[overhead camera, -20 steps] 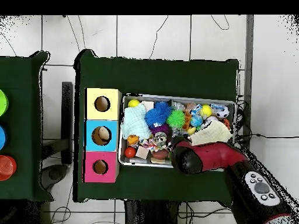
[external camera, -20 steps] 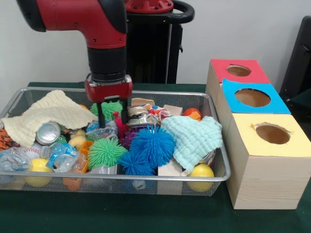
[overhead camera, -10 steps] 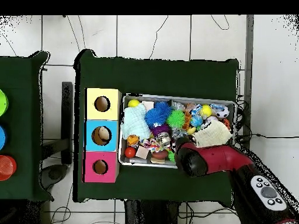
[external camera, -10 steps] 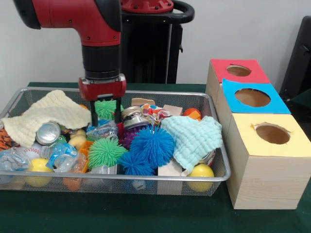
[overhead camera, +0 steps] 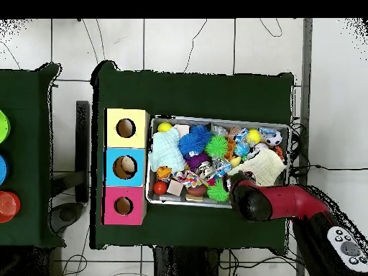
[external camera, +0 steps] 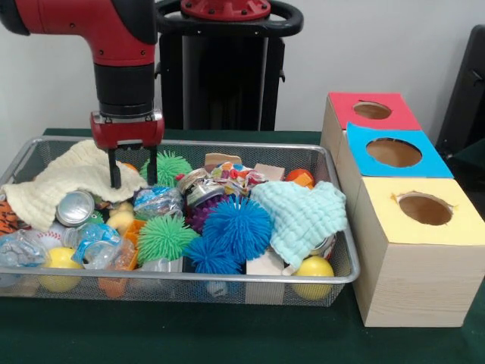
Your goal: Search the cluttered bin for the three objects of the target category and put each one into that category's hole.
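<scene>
My gripper (external camera: 134, 180) hangs open and empty at the back left of the wire bin (external camera: 337, 269), with nothing between its fingers. One finger (external camera: 115, 171) is over the edge of a cream cloth (external camera: 72, 182); the other stands beside a green spiky ball (external camera: 170, 167). Another green spiky ball (external camera: 163, 236) and two blue ones (external camera: 236, 225) lie at the bin's middle front. Three boxes with holes stand to the right: red top (external camera: 345, 106), blue top (external camera: 364, 138), yellow top (external camera: 386, 220). In the overhead view the arm (overhead camera: 277, 203) covers the gripper.
A mint cloth (external camera: 303, 216), a tin can (external camera: 74, 208), a jar (external camera: 198, 189), yellow balls (external camera: 314, 269), crumpled wrappers (external camera: 95, 246) and wooden blocks (external camera: 265, 265) crowd the bin. Something pale lies inside the blue box's hole (overhead camera: 126, 167).
The gripper has moved left along the bin's back, from over the jar to the cream cloth's edge, and risen slightly. It stays open and empty.
</scene>
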`<state>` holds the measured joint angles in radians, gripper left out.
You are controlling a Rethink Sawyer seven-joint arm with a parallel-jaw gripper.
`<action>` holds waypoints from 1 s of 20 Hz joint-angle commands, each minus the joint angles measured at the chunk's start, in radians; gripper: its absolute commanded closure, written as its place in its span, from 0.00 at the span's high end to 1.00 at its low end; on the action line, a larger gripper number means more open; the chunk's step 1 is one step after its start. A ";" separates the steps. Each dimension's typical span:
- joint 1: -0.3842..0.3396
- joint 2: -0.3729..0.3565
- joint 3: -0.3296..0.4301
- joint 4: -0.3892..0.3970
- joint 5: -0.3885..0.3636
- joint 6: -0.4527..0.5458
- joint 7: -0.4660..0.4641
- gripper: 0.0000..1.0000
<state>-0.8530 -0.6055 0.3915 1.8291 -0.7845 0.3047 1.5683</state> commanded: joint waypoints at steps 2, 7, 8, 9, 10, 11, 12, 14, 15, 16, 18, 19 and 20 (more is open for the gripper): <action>0.044 0.068 0.043 -0.080 -0.051 0.010 -0.031 1.00; 0.058 0.125 0.032 -0.138 -0.077 -0.029 -0.027 1.00; 0.058 0.138 0.031 -0.152 -0.082 -0.037 -0.029 1.00; 0.055 0.146 0.036 -0.161 -0.083 -0.038 -0.036 1.00; 0.046 0.157 0.048 -0.177 -0.083 -0.027 -0.058 1.00; 0.039 0.163 0.058 -0.186 -0.082 -0.018 -0.074 1.00; 0.027 0.169 0.073 -0.196 -0.076 0.004 -0.100 1.00; 0.013 0.172 0.090 -0.207 -0.069 0.034 -0.133 1.00; 0.009 0.172 0.095 -0.209 -0.066 0.043 -0.141 1.00; 0.003 0.174 0.103 -0.213 -0.063 0.054 -0.153 1.00; -0.010 0.181 0.120 -0.225 -0.057 0.079 -0.179 1.00; -0.012 0.180 0.122 -0.225 -0.057 0.083 -0.183 1.00; -0.018 0.184 0.131 -0.233 -0.054 0.096 -0.197 1.00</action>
<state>-0.8397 -0.4950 0.4278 1.7503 -0.7892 0.3078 1.5683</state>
